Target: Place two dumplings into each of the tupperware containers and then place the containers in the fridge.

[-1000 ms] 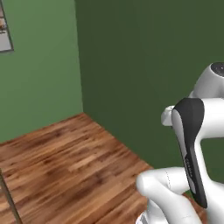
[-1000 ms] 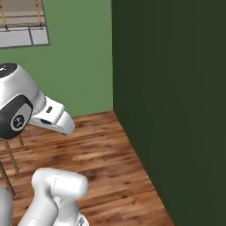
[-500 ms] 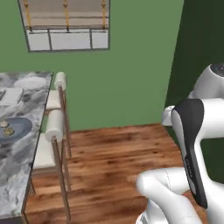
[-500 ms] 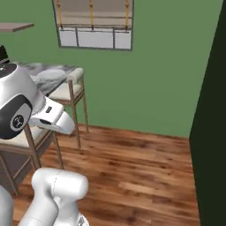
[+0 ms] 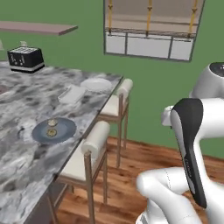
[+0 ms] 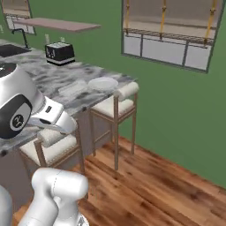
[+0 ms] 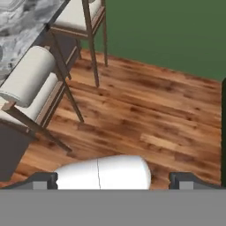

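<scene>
The dumplings (image 5: 52, 127) sit as a pair of small tan lumps on a round blue-grey plate (image 5: 65, 131) near the front edge of the marble worktop (image 5: 26, 166); further back lies a shallow pale tub (image 5: 72, 94), just beside a round white plate (image 5: 96, 84); I take the tub for one of the containers, though I can make out only that one, and no fridge. A black toaster (image 5: 26, 59) stands at the far end; two cushioned stools (image 5: 94, 151) are tucked along the worktop's side, between the robot and the food.

The end effector (image 7: 117, 180) hangs low, looking down at the wooden floor (image 7: 145, 119), its tips spread wide with nothing between them, well apart from the plate.

As I judge it, the step in hand is getting into reach of the dumplings; done well, the base should draw up to the worktop clear of the stools, then the arm should lift above the worktop's edge before swinging over the blue-grey plate; the lumps lie close together, so coming straight down on one avoids knocking its neighbour.
</scene>
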